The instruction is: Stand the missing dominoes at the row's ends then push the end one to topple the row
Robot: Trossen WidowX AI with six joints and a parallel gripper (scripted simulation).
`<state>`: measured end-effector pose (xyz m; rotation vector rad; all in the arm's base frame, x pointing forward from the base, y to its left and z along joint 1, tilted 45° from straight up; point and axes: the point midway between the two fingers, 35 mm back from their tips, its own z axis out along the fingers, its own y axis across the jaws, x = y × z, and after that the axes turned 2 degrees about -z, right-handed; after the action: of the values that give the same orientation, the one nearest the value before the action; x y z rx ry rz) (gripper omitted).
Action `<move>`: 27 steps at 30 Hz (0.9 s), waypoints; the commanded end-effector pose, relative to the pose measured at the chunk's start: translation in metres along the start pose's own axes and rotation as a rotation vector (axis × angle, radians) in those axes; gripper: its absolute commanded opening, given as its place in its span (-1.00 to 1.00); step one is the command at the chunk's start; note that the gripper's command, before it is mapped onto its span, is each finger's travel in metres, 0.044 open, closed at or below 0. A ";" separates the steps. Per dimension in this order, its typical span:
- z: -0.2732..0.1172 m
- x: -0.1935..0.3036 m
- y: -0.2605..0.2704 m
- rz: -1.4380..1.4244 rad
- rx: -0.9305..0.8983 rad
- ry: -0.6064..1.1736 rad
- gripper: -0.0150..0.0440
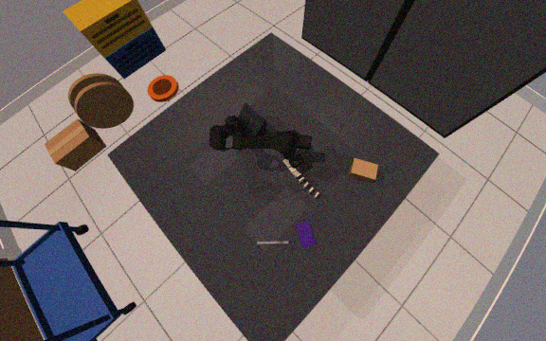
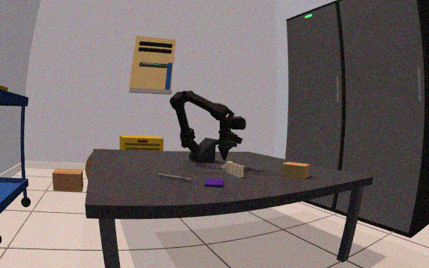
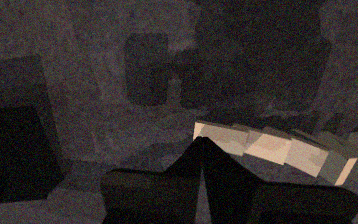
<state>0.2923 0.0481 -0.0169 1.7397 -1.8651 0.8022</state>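
Observation:
The row of cream dominoes [image 1: 305, 185] [image 2: 238, 171] runs diagonally across the dark table [image 1: 197, 189] [image 2: 132, 193]. At the end by the gripper, several dominoes are tipped over toward the far end and lean on one another; the end one [image 3: 222, 138] lies lowest, its broad face up. Toward the far end, dominoes [image 1: 317, 194] [image 3: 346, 171] still show narrow tops with gaps and look upright. My gripper [image 2: 225, 159] [image 3: 201, 141] is shut and empty, its tips low at the tipped end, overlapping the end domino in the wrist view. Whether they touch is hidden.
An orange-tan box [image 1: 364, 169] [image 2: 295, 170] stands to the right of the row. A flat purple block [image 1: 305, 234] [image 2: 214, 182] and a thin pale stick [image 1: 273, 242] [image 2: 174, 176] lie nearer the table's front.

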 end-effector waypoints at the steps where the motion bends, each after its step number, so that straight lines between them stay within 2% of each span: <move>1: -0.019 0.002 -0.011 0.015 -0.005 0.000 -0.49; 6: -0.035 0.011 -0.021 0.043 -0.031 0.021 -0.49; 27: -0.035 0.011 -0.021 0.043 -0.031 0.021 -0.49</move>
<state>0.3108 0.0639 0.0180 1.6743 -1.8933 0.8034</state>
